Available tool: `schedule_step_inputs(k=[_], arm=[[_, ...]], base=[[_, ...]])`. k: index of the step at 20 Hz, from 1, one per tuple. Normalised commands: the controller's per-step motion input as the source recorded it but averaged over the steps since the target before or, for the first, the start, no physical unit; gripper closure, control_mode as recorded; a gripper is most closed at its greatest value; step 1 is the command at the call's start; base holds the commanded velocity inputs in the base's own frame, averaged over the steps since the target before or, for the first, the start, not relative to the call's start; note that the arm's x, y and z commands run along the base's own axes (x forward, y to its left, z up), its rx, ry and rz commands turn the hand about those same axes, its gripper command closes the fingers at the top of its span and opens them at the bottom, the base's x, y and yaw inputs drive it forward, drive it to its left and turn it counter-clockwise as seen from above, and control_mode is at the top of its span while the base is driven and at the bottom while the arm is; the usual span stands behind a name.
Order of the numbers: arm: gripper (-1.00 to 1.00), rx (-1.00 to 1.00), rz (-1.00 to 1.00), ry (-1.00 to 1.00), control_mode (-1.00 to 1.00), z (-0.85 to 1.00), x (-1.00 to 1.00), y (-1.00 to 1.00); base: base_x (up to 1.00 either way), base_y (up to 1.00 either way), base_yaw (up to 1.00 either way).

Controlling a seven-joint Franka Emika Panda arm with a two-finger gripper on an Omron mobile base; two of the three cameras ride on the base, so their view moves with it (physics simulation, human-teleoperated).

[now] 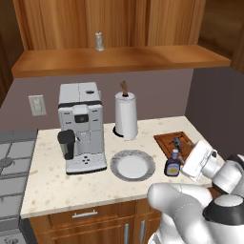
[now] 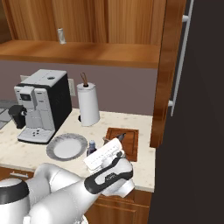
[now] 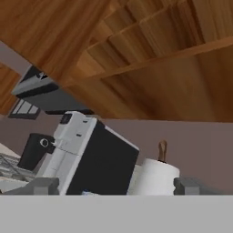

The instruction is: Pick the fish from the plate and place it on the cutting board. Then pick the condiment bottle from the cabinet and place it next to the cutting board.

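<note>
No readable writing is found anywhere; the condiment bottle (image 1: 173, 164) carries a yellow-centred label whose text is too small to be made out. The bottle stands upright on the counter (image 1: 71, 183), just beside the near left corner of the cutting board (image 1: 172, 141) and to the right of the plate (image 1: 133, 165). The plate's white centre is bare, and the small dark fish (image 1: 177, 142) lies on the cutting board. On the cabinet (image 1: 119, 59) shelf a small clear shaker (image 1: 99, 41) with a silver top is seen standing near the back panel. A coffee machine (image 1: 81, 126) sits left of the plate, and a paper towel roll (image 1: 126, 116) on its holder stands behind the plate. In the left base view a stove (image 1: 12, 176) and a wall outlet (image 1: 37, 105) are shown at the left; in the right base view a tall dark panel with a white handle (image 2: 179, 65) is shown at the right instead. The gripper (image 3: 116, 184) is seen in the hand view with its fingertips (image 3: 43, 185) far apart and nothing between them, tilted up toward the coffee machine, the towel roll and the underside of the cabinet; the white hand sits above the counter near the bottle.
</note>
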Motion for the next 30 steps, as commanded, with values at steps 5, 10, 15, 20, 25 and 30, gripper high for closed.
schedule_step_inputs(k=[5,10,15,20,25,30], arm=[[-1.00,-0.34,-0.11,0.01,-1.00,0.41,-0.19,0.00],[-1.00,-0.38,-0.09,0.00,-1.00,0.54,-0.42,0.04],[-1.00,-0.46,-0.05,-0.04,-1.00,0.56,-0.49,0.22],[-1.00,-0.53,-0.03,-0.13,-1.00,0.58,-0.49,0.29],[-1.00,-0.56,-0.03,-0.25,-1.00,0.50,-0.45,0.35],[-1.00,-0.60,-0.02,-0.31,-1.00,0.38,-0.35,0.20]], base=[[0.00,0.00,0.00],[0.00,0.00,0.00],[0.00,0.00,0.00],[0.00,0.00,0.00],[0.00,0.00,0.00],[0.00,0.00,0.00]])
